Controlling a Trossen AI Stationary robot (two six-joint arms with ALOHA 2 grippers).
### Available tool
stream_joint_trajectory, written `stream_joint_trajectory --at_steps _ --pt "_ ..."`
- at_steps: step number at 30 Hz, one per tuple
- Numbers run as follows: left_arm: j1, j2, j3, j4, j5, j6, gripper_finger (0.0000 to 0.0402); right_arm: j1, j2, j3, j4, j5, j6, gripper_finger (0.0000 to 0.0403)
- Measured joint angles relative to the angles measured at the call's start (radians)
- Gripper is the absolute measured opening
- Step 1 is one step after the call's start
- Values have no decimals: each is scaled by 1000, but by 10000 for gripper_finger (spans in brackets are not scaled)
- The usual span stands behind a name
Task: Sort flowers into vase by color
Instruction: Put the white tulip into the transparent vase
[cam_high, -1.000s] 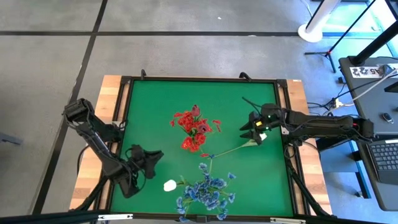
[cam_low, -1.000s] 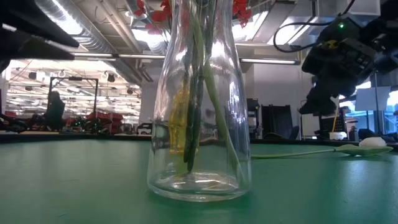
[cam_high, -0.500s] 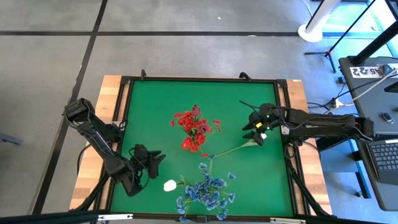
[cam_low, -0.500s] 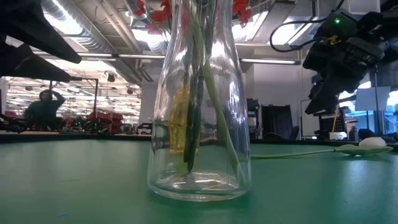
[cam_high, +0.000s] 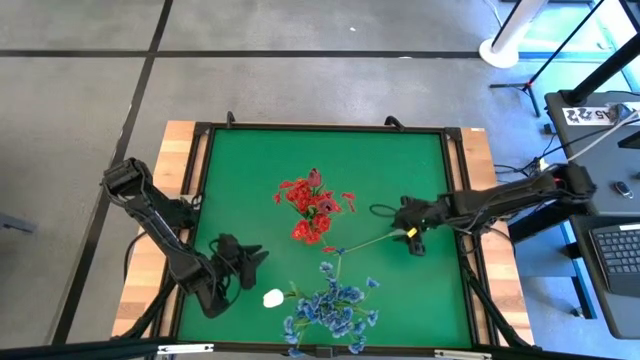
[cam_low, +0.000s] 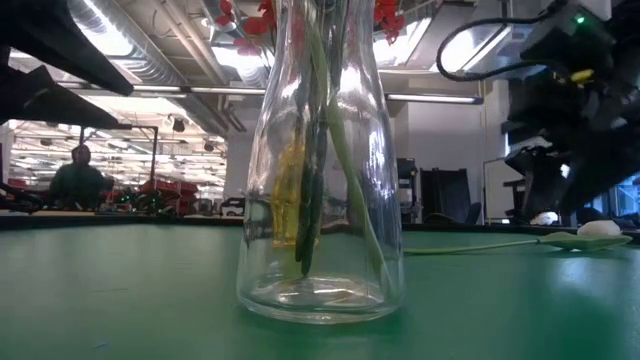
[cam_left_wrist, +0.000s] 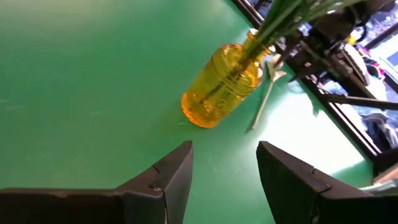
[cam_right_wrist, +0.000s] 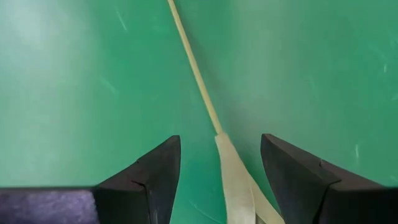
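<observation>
- Right gripper (cam_high: 413, 240) low over the green table (cam_high: 240, 170), right of centre, fingers (cam_right_wrist: 155, 180) spread wide and straddling a pale stem (cam_right_wrist: 198, 78), no contact visible
- That stem, part of a loose flower (cam_high: 372, 240), flat on the mat, running from the right gripper leftward toward the middle of the table, pale leaf (cam_right_wrist: 239, 183) between the two fingers
- In the low view, same flower stem (cam_low: 480, 246) flat on the mat with a pale bud-like end (cam_low: 598, 229) at far right, dark right arm above it
- Left gripper (cam_high: 250, 258) near the front left part of the table, fingers (cam_left_wrist: 165, 186) apart, nothing between them, pointed toward the yellow vase (cam_left_wrist: 222, 93)
- Yellow vase upright near the table's middle, green stems inside, red blossoms spread above it in the high view
- White bud (cam_high: 272, 297) just beside the blue spray, on its left, close to the left gripper
- Clear glass vase (cam_low: 320, 180) upright near the front edge, several green stems inside, blue blossoms on top
- Person (cam_low: 78, 178) far back in the room beyond the table
</observation>
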Motion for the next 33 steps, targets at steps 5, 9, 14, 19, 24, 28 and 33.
stream_joint_trajectory --at_steps 5,9,14,19,24,28,33 --pt "0 0 0 83 0 91 173 32 94 0 -17 83 -2 229" --pt "0 0 0 122 -1 129 173 31 169 5 -11 116 1 234" --pt "0 0 0 134 -1 134 173 31 224 41 -31 114 0 214" --pt "0 0 0 144 -1 134 173 31 230 79 -79 120 -1 129" --pt "0 0 12 153 -14 140 173 30 231 126 -131 144 -25 22" --pt "0 0 83 153 -59 261 173 30 231 195 -237 202 -33 24" --pt "16 0 232 151 -87 529 173 30 230 323 -391 286 -34 19"
